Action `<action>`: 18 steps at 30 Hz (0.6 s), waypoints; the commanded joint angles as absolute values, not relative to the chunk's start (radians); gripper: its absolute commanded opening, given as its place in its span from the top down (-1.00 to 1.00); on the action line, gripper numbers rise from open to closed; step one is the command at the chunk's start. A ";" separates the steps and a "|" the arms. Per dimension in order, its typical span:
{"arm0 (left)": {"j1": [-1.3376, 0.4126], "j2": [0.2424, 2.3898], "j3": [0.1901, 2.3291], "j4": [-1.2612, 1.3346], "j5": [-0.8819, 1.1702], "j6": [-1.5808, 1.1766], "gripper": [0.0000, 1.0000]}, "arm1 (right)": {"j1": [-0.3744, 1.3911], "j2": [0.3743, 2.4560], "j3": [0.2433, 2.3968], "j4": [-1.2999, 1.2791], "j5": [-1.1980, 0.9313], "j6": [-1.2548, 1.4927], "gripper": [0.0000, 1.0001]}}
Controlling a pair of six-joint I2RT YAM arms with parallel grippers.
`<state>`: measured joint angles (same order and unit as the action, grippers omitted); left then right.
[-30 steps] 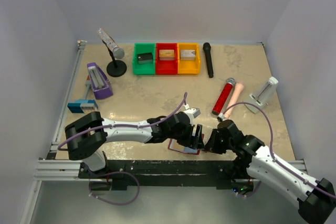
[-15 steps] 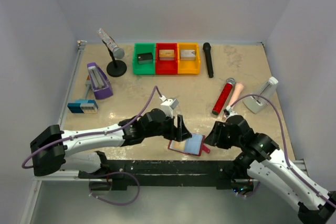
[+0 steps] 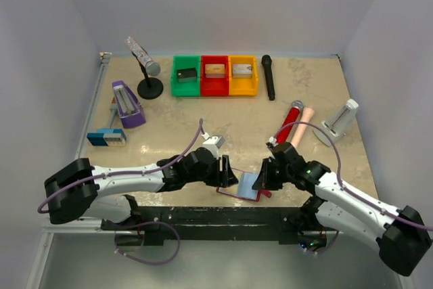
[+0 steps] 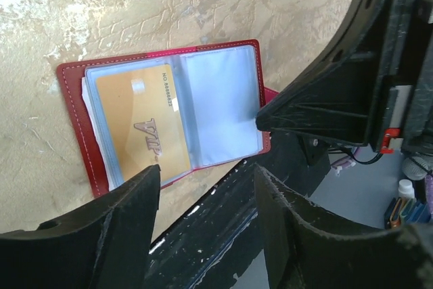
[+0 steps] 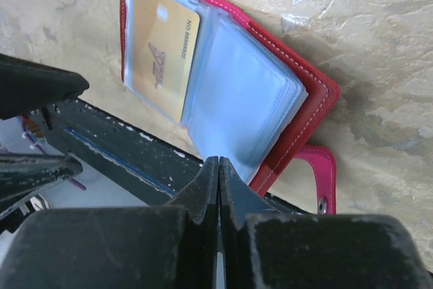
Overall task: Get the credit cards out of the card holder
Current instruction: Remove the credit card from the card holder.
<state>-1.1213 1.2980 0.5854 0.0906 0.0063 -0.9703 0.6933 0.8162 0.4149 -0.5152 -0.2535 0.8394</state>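
Right at the near edge of the worktop (image 3: 203,116), the card holder (image 4: 220,99) lies open and flat, its dark red cover down and its light blue clear pockets facing up. One of the credit cards, the gold-tan card (image 4: 142,130), sits in the left-hand pocket; the other page shows no card, and the black and silver ones cannot be seen. The small red tab strap (image 5: 318,174) sticks out past the holder's right side.

The left claw (image 4: 206,174) hangs over the holder's left half with its fingers apart and nothing between them. The right claw (image 5: 218,164) has its fingers pressed together, their tip at the free edge of the pocket pages; whether a page is pinched cannot be told.

Farther back on the right lie a red microphone (image 3: 287,124) and a white stand (image 3: 340,118); on the left, a purple object (image 3: 126,104). Along the far side stand a green bin (image 3: 186,90), a red bin (image 3: 215,90) and a yellow bin (image 3: 243,90), each holding a block, with a black microphone (image 3: 268,77) just beside them.
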 commanded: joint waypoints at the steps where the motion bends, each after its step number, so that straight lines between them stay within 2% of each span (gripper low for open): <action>1: -1.118 1.316 0.574 0.169 0.021 -0.991 -0.21 | 0.692 0.902 0.422 -0.385 -0.295 0.813 1.00; 8: -1.118 1.361 0.563 0.189 0.035 -1.014 -0.09 | 0.693 1.037 0.416 -0.334 -0.285 0.805 1.00; 18: -1.118 1.330 0.505 0.195 0.021 -1.037 -0.04 | 0.693 1.180 0.459 -0.302 -0.265 0.772 1.00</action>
